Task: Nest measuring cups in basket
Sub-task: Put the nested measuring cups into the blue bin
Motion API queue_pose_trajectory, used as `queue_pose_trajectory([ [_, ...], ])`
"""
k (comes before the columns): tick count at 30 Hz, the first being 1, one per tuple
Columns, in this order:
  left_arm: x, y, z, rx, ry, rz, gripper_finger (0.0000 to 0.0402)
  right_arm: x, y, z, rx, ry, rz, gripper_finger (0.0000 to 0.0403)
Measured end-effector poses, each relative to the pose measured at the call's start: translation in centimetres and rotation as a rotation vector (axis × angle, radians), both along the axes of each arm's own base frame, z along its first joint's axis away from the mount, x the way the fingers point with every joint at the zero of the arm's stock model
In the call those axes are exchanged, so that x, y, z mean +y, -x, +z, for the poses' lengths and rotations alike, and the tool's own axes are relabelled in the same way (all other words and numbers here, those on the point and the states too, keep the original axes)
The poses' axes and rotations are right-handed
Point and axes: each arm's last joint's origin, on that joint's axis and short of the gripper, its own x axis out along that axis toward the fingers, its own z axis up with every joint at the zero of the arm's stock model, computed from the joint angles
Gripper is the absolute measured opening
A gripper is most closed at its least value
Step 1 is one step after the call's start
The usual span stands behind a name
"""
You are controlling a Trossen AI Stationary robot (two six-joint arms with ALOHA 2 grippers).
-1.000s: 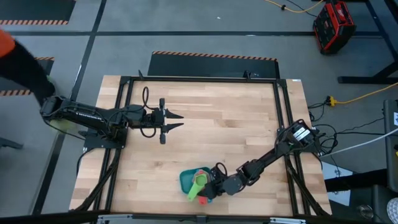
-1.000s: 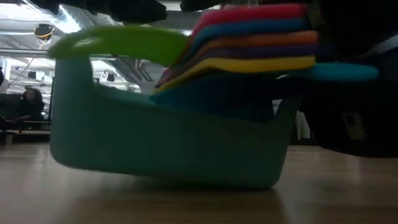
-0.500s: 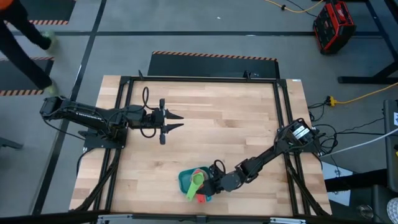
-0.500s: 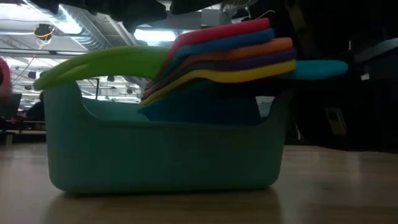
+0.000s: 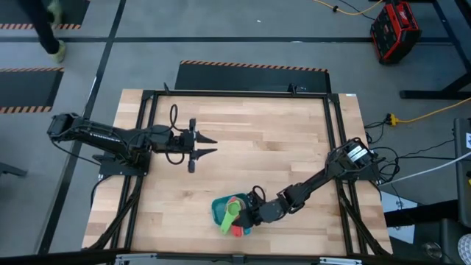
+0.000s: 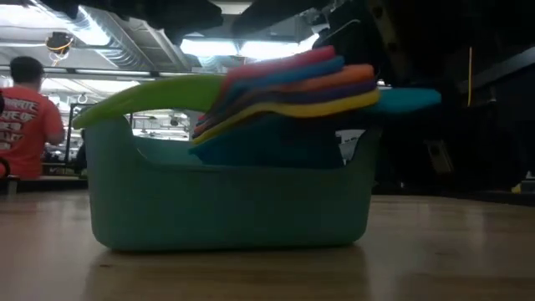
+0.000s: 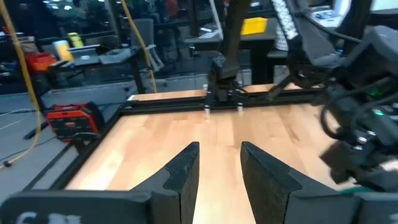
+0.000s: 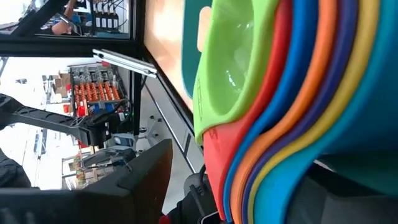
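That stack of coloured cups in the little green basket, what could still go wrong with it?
The measuring cups sit nested but tilted, their handles fanning out over the basket rim, so a nudge might tip the stack out. The right gripper is right beside the cups near the table's front edge; pulling away carelessly could drag the light basket along or off the table. The left gripper waits open, far off, and seems no threat.

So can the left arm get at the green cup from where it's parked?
Probably yes: bare table lies between the left gripper and the green cup in the basket, though the right gripper crowds its far side.
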Motion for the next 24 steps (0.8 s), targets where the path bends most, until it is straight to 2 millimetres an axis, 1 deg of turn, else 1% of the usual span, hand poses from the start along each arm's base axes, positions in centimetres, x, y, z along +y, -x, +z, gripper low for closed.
queue_pose_trajectory([
  [3, -0.5, 0.0, -0.2, 0.019, 0.013, -0.053, 0.0112, -0.4, -0.2, -0.1, 0.010, 0.002, -0.005, 0.0242],
  [6, -1.1, 0.2, -0.7, 0.075, 0.047, -0.103, 0.0112, -0.8, -0.4, -0.2, 0.018, 0.008, -0.012, 0.0242],
  [14, -3.0, 1.1, -2.8, 0.305, 0.217, -0.160, 0.0112, -0.9, -0.4, -0.2, 0.026, -0.003, 0.008, 0.0242],
  [19, -4.5, 2.0, -4.0, 0.455, 0.319, -0.244, 0.0112, -0.9, -0.4, -0.2, 0.027, -0.003, 0.009, 0.0242],
  [24, -6.3, 2.4, -5.1, 0.573, 0.394, -0.268, 0.0112, -0.9, -0.4, -0.2, 0.027, -0.003, 0.011, 0.0242],
])
